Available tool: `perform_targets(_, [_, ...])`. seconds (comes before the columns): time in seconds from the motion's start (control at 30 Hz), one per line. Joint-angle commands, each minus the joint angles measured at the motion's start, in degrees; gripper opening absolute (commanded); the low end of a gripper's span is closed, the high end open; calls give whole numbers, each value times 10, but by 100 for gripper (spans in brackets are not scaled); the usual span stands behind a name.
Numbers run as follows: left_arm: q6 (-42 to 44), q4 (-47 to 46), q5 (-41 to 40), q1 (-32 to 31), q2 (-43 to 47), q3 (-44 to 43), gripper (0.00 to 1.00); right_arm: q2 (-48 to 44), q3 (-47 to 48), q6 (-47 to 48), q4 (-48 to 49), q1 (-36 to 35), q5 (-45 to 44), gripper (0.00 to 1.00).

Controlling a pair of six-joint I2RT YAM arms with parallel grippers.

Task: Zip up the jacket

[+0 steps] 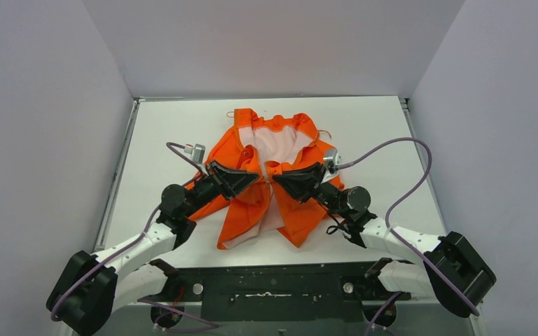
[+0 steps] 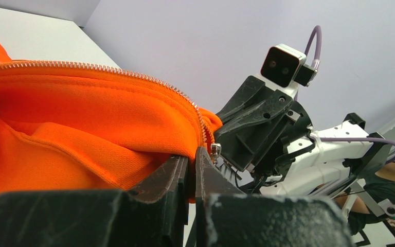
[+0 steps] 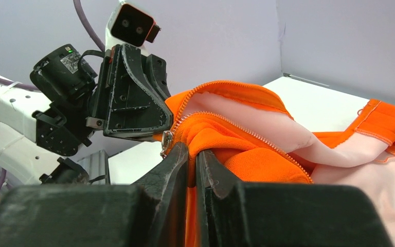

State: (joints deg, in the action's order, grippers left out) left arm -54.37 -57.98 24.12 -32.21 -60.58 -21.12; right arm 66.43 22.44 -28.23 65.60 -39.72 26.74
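Pinching front edges of the jacket (image 1: 251,206) with left gripper (image 1: 255,175) and right gripper (image 1: 277,176), we see collar (image 1: 274,124) far, hem (image 1: 252,240) near, zipper (image 2: 133,75) axis near-far.

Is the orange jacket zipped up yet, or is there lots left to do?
Not yet. Done: the left gripper and right gripper each pinch one front edge of the jacket, close together. In hand: probably matching the zipper ends by the small metal slider. Left: joining them and pulling the slider up; the front is open, with the pale lining showing.
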Motion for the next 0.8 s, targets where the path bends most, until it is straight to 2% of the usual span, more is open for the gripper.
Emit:
perform_targets(0.0, [-5,-61,4,-2,5,-8,0,3,33,29,22,-13,-28,0])
perform_targets(0.77, [41,23,-48,-14,44,-13,0,10,43,52,12,-43,-68,0])
